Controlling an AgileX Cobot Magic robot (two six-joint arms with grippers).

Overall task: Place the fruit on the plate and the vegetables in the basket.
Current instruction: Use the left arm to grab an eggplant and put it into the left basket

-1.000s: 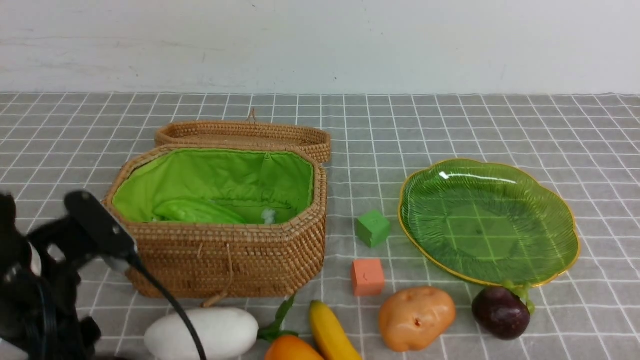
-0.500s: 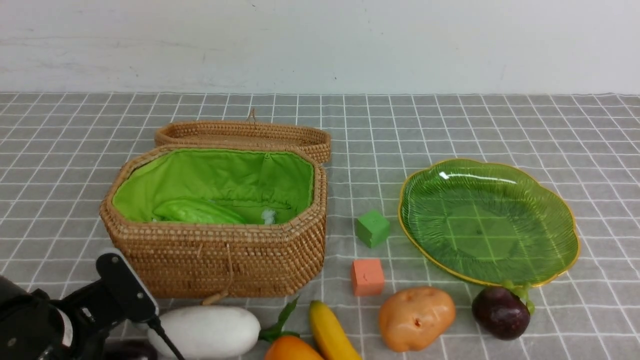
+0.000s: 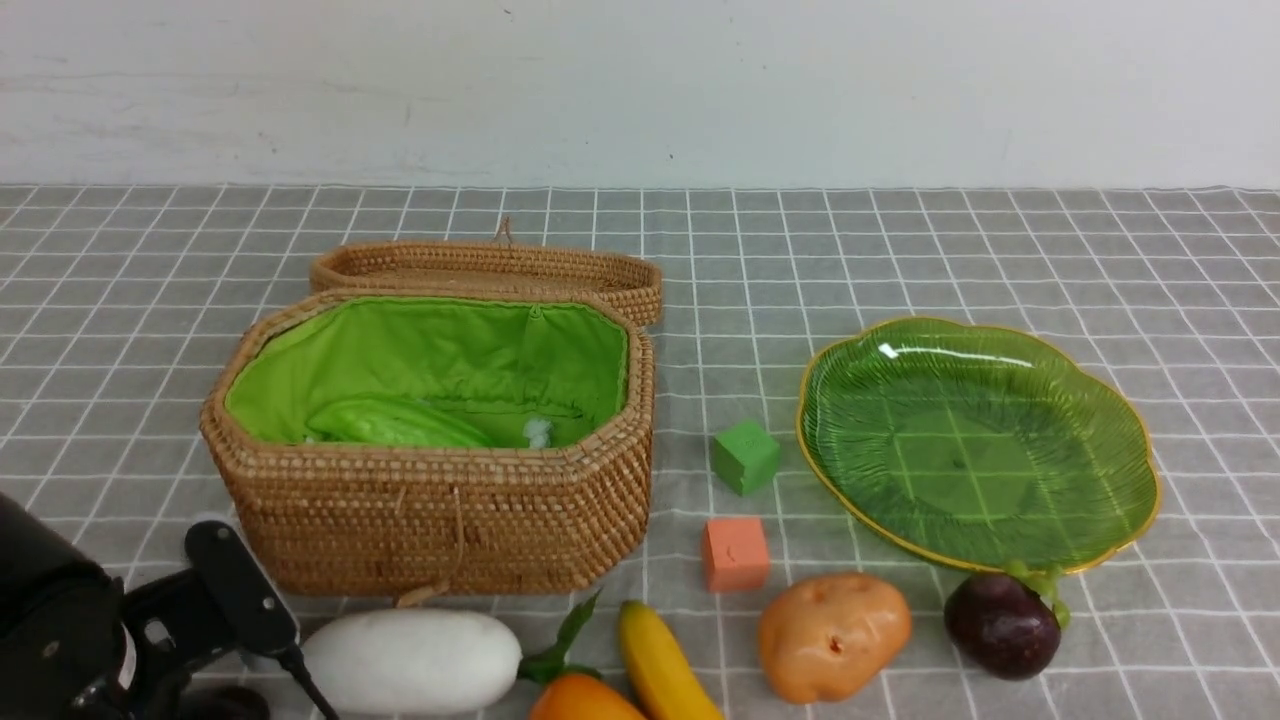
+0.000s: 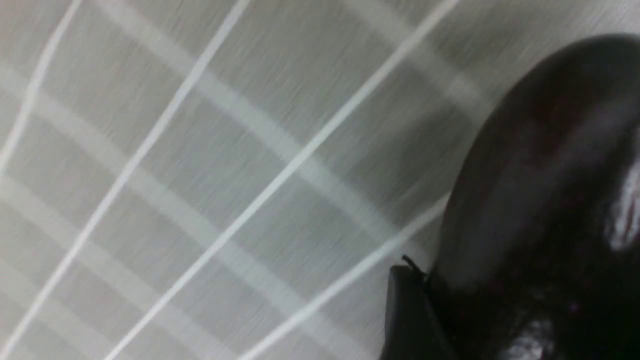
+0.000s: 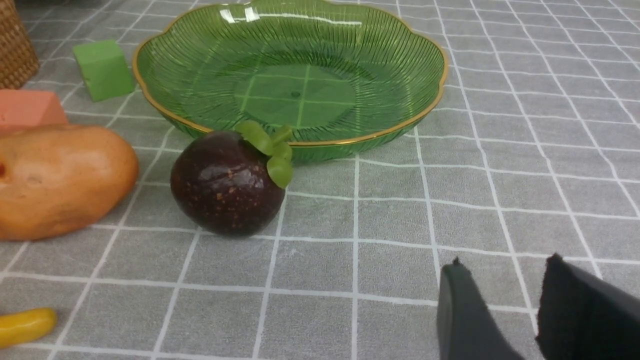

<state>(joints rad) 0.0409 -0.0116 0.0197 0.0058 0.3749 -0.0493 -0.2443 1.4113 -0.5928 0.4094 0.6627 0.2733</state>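
The dark purple piece (image 4: 545, 165) lies on the cloth. My left gripper (image 4: 520, 310) is round it; one finger (image 4: 407, 315) rests against its side and the other is hidden. In the front view only the left arm (image 3: 90, 640) shows, low before the basket (image 3: 440, 520), which holds the light-green gourd (image 3: 400, 425). The radish (image 3: 415, 660), orange (image 3: 585, 702), banana (image 3: 665, 665), potato (image 3: 833, 635) and mangosteen (image 5: 225, 182) lie along the near edge. The plate (image 5: 150, 95) is bare. My right gripper (image 5: 505, 260) is open over the cloth, a little way from the mangosteen.
A green cube (image 3: 745, 456) and an orange cube (image 3: 735, 553) sit between the basket and the plate. The basket's wicker lid (image 3: 490, 268) lies open behind it. A white wall closes off the far side of the table.
My left arm has come down from beside the basket to the cloth at its front left. Its jaws have narrowed round the dark purple piece. The right arm has not moved.
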